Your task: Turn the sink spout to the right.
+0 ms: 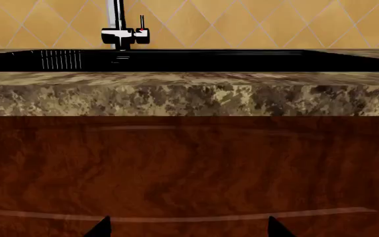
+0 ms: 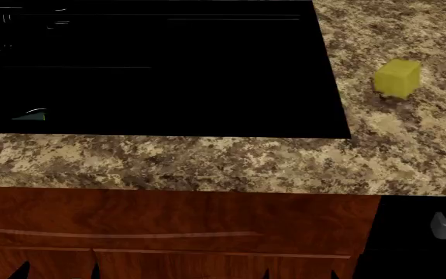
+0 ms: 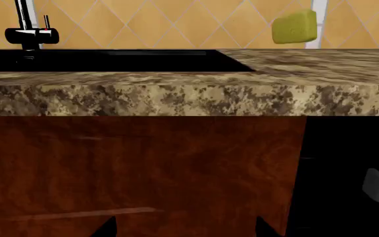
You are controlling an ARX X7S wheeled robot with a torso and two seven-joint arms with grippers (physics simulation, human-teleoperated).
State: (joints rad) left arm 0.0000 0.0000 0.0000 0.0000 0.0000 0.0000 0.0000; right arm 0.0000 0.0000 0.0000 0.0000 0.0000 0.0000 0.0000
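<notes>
Both jaws stand open and empty: you see each pair of dark fingertips spread apart at the edge of its wrist view, down in front of the wooden cabinet (image 1: 189, 168), well below the counter (image 2: 207, 163). The left gripper (image 1: 189, 229) and right gripper (image 3: 186, 227) touch nothing.

Your target, the spout (image 1: 118, 19), rises from its chrome base (image 1: 120, 35) behind the sink (image 2: 153, 87), against the tiled wall; beside it stands the short lever (image 1: 141, 23), which you leave alone. A yellow sponge (image 2: 397, 78) hangs in the air above the counter off to the right.

You look to be at the very start, with the approach not yet made. Next, lift an arm above the counter, reach across the sink and meet the spout, not the lever.
</notes>
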